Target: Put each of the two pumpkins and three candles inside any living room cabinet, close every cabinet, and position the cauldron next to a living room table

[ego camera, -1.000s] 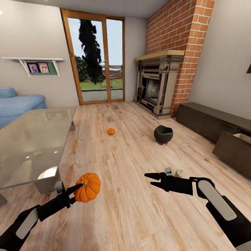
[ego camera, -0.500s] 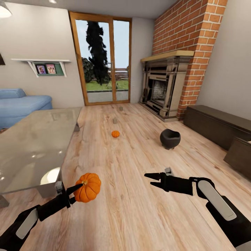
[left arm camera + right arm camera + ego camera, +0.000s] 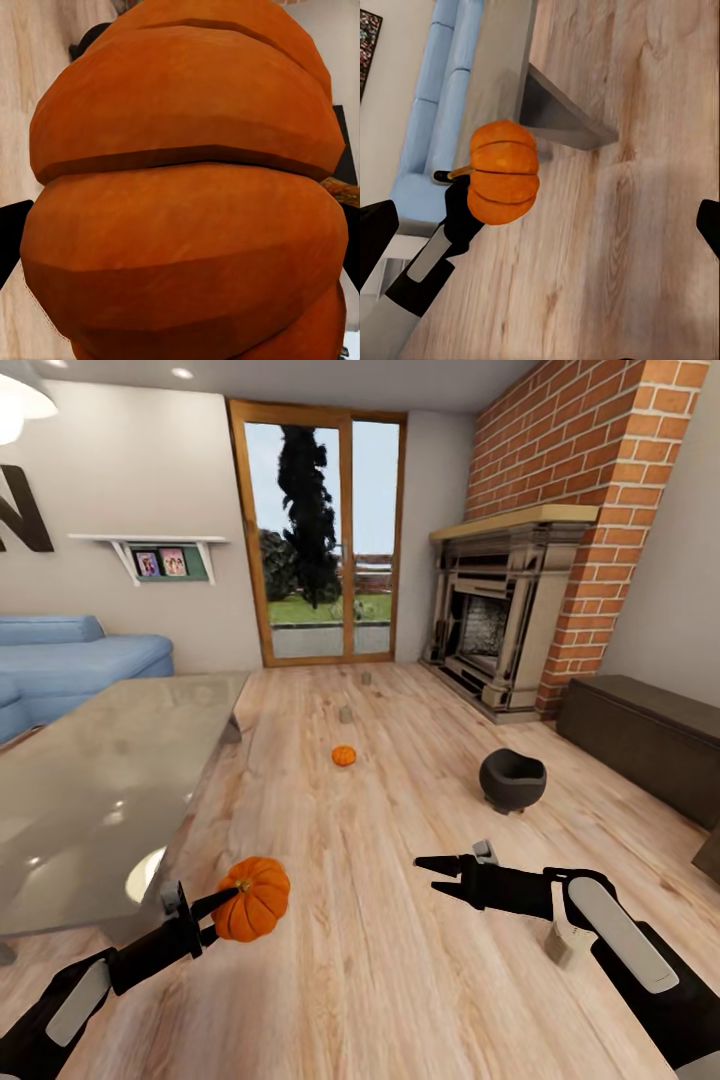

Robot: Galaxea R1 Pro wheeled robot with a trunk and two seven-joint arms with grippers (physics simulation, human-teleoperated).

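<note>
My left gripper (image 3: pixel 225 908) is shut on the larger orange pumpkin (image 3: pixel 252 898), held above the floor by the table's near corner. That pumpkin (image 3: pixel 180 195) sits close to the left wrist camera, and the right wrist view shows the pumpkin (image 3: pixel 502 172) too. My right gripper (image 3: pixel 428 871) hangs open and empty at mid-floor. The small pumpkin (image 3: pixel 343 756) lies on the planks farther ahead. Two candles (image 3: pixel 345 714) (image 3: pixel 366 678) stand beyond it toward the glass doors. Another candle (image 3: pixel 563 945) stands beside my right forearm. The black cauldron (image 3: pixel 512 778) sits right of centre. The dark cabinet (image 3: pixel 645 735) runs along the right wall.
The grey glossy table (image 3: pixel 90 790) takes up the left side, with the blue sofa (image 3: pixel 70 660) behind it. A beige fireplace (image 3: pixel 500 625) under brick stands at the back right. Glass doors (image 3: pixel 320 540) close the far end. Bare plank floor runs between table and cabinet.
The whole picture has shifted right, so the camera has turned left; the open cabinet front has nearly left the view. Both arms keep their pose, the pumpkin still held.
</note>
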